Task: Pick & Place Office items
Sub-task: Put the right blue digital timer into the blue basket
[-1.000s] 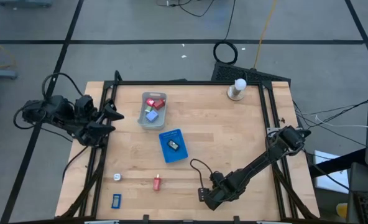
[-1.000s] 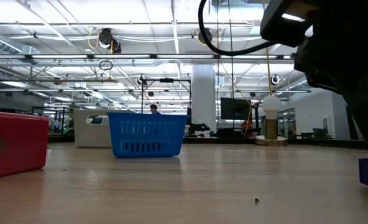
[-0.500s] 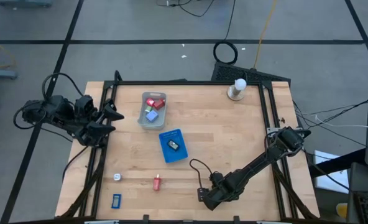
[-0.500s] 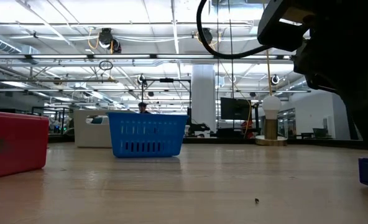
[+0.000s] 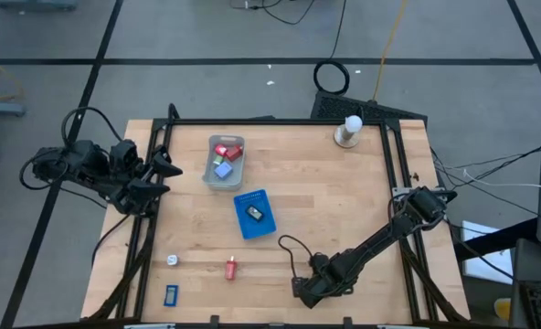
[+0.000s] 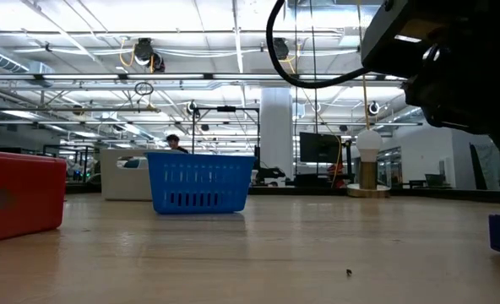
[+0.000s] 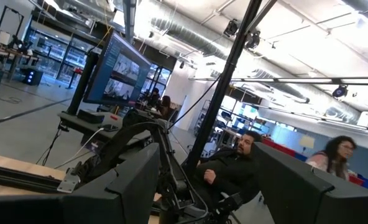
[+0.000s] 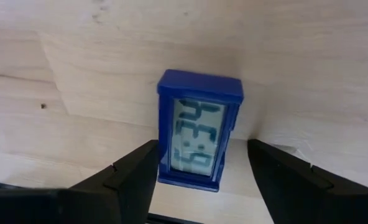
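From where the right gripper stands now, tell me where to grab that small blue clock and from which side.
Grip the blue clock across its two long side edges, coming straight down from above. It lies flat on the table, display up, already centred between the right gripper's open fingers, so its narrow width probably fits the gap.

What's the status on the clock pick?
Right claw open, straddling blue clock, not touching. Left claw open, parked at table left edge.
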Robot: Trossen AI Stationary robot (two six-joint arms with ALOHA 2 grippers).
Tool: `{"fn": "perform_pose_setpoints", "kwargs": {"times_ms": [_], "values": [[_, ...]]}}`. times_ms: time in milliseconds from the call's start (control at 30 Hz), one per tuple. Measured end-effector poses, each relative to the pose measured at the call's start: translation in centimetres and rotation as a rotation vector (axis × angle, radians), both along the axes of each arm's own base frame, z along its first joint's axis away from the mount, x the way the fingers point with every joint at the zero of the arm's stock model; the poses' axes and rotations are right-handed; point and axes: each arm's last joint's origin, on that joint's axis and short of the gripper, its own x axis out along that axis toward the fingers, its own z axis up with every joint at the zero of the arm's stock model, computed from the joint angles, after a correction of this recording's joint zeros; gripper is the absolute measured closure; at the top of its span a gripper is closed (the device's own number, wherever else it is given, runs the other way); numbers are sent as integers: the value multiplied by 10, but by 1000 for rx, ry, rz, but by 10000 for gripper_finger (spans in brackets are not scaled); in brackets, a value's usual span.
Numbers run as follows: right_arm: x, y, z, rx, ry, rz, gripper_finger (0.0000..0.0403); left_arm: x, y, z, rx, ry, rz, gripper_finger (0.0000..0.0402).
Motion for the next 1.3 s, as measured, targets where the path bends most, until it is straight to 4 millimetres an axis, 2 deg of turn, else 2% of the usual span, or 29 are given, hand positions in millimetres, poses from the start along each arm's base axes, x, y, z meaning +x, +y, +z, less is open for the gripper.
{"fn": "perform_pose_setpoints", "kwargs": {"times_ms": [400, 900, 1300], "values": [[-4, -1, -1, 0, 47, 37, 161, -1, 0, 3, -9, -31, -2, 147], [6, -8, 0, -3, -53, 219, 161, -1, 0, 4, -16, -39, -1, 147], [12, -5, 4, 51, -125, 233, 161, -1, 1, 4, -24, -41, 9, 147]]}}
